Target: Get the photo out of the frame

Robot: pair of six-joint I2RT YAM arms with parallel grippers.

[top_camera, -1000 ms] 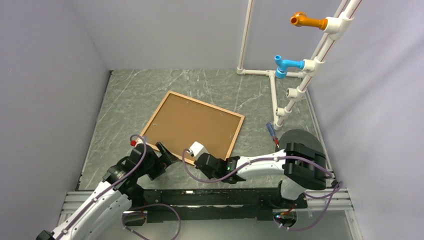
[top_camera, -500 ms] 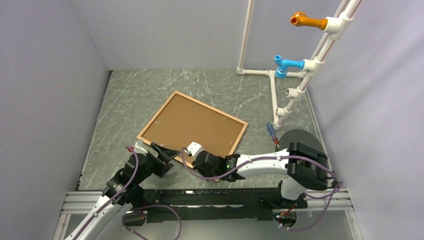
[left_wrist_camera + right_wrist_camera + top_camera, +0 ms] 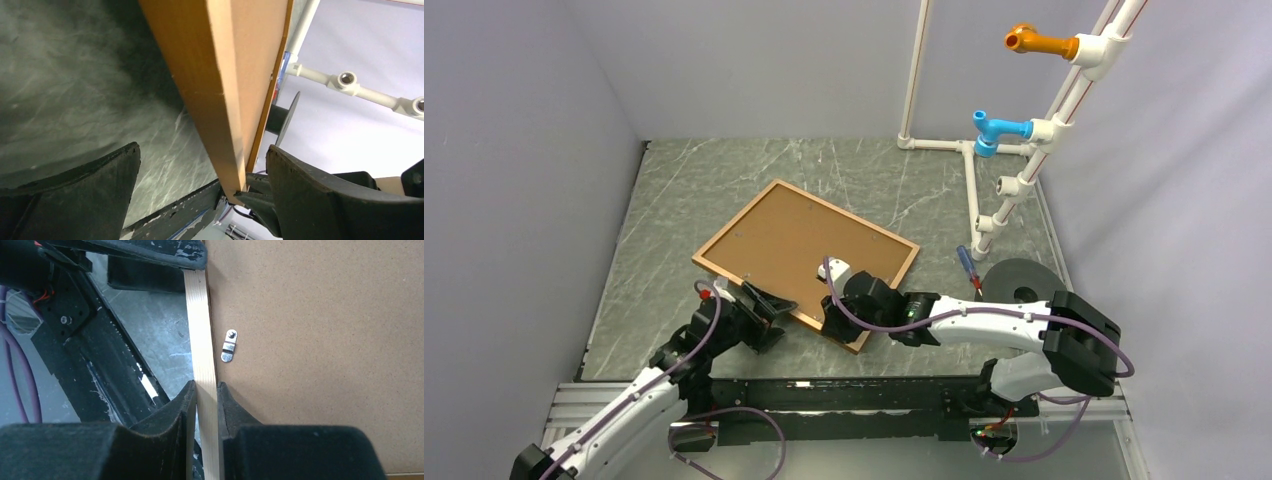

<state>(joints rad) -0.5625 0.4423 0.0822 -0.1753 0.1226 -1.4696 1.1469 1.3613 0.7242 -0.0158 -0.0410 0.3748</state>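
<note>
Top view: the frame (image 3: pixel 844 213) lies face down on the counter (image 3: pixel 674 190), its near edge apparently raised. The photo (image 3: pixel 799 245) sits inside it, backing uppermost.

Left wrist: the left end effector (image 3: pixel 202 150) gapes wide around the moulding and touches nothing. Closing off-centre could twist the frame.

Right wrist: the right end effector (image 3: pixel 206 387) pinches the thin rail, a narrow hold that may slip. If the metal clip (image 3: pixel 229 346) is free, the board could drop out.

I have room along the worktop's (image 3: pixel 684 190) far and left edges. The frame (image 3: pixel 846 214) (centre) and the far-right-corner pipe rack (image 3: pixel 1014 186) obstruct.
</note>
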